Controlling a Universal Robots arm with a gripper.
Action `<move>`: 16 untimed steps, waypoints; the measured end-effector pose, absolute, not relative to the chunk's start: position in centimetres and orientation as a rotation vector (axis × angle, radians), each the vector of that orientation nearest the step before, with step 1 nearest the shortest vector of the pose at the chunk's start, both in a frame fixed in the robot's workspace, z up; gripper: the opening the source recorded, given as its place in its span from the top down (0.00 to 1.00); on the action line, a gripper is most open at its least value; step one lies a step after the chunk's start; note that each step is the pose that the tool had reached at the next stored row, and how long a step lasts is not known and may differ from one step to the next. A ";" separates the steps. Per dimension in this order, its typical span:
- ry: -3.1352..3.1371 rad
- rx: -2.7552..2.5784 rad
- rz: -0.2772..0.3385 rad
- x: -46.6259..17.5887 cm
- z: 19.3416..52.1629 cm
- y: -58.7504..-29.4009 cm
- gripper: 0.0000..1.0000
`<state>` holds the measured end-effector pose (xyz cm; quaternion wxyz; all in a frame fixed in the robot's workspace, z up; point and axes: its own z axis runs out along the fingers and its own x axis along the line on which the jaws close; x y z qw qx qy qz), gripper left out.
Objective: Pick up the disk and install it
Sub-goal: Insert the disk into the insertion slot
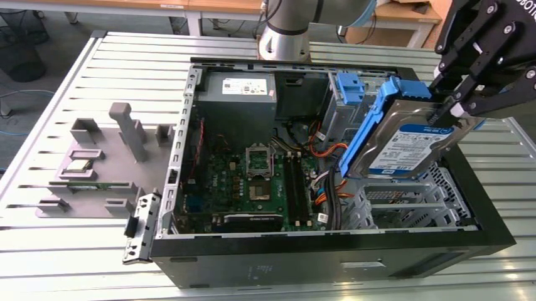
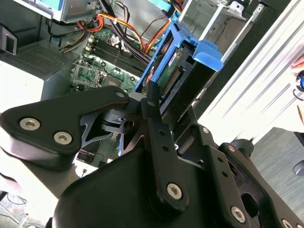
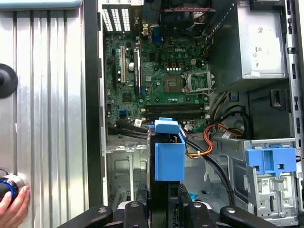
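The disk (image 1: 408, 149) is a silver-black drive with a blue-and-white label, clipped in a blue carrier frame. It hangs tilted in the air above the metal drive cage (image 1: 410, 202) at the exterior view's right end of the open computer case. My gripper (image 1: 449, 115) is shut on its upper edge, coming from the upper right. In the second wrist view the black fingers (image 2: 151, 100) clamp the disk (image 2: 176, 71) end-on. In the first wrist view the blue carrier (image 3: 169, 156) stands out from the gripper (image 3: 164, 208) over the cage bay.
The black case (image 1: 335, 254) lies open, showing the motherboard (image 1: 251, 182), a grey power supply (image 1: 238, 91), orange cables (image 1: 322, 147) and a fixed blue bracket (image 1: 350, 88). A grey fixture (image 1: 100, 163) sits on the slatted table. A hand (image 3: 12, 209) rests by a knob.
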<state>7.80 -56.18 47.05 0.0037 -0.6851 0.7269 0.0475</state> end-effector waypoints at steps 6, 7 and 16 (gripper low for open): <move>2.278 -2.147 0.149 8.3 47.0 -56.4 0.65; 2.278 -2.147 0.149 8.4 47.0 -56.5 0.65; 2.278 -2.147 0.149 9.6 46.8 -56.8 0.65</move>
